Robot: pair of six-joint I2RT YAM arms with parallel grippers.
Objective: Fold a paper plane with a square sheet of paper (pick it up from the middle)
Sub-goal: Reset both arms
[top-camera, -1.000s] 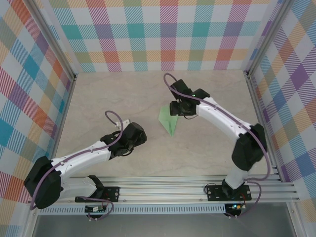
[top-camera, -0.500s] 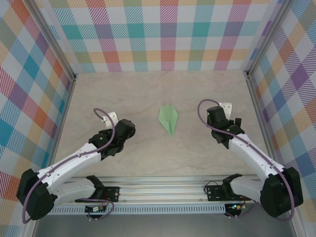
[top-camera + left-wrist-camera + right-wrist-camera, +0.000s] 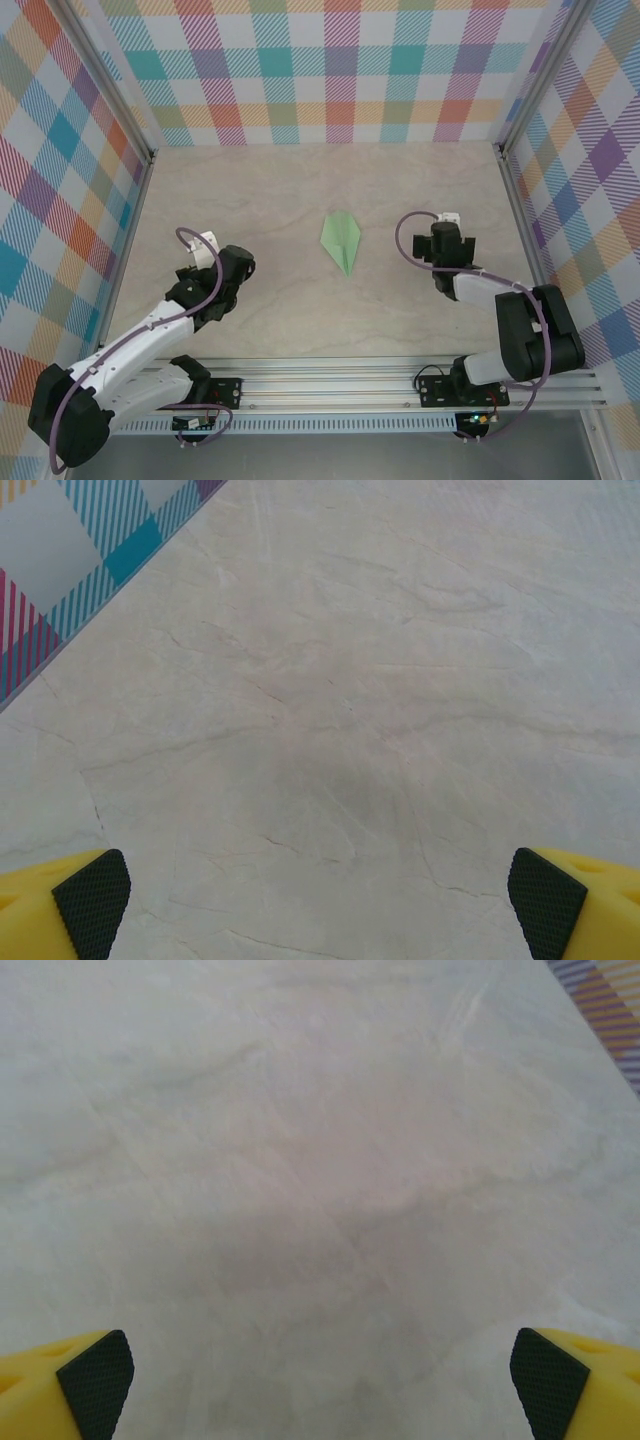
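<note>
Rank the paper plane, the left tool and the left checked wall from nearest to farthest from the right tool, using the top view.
From the right tool:
1. paper plane, centre of the scene, just to its left.
2. left tool, beyond the plane.
3. left checked wall, at the far left.

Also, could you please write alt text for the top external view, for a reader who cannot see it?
A pale green paper plane lies in the middle of a beige table inside checked walls. The left arm and right arm sit folded low on either side, both clear of it.
</note>
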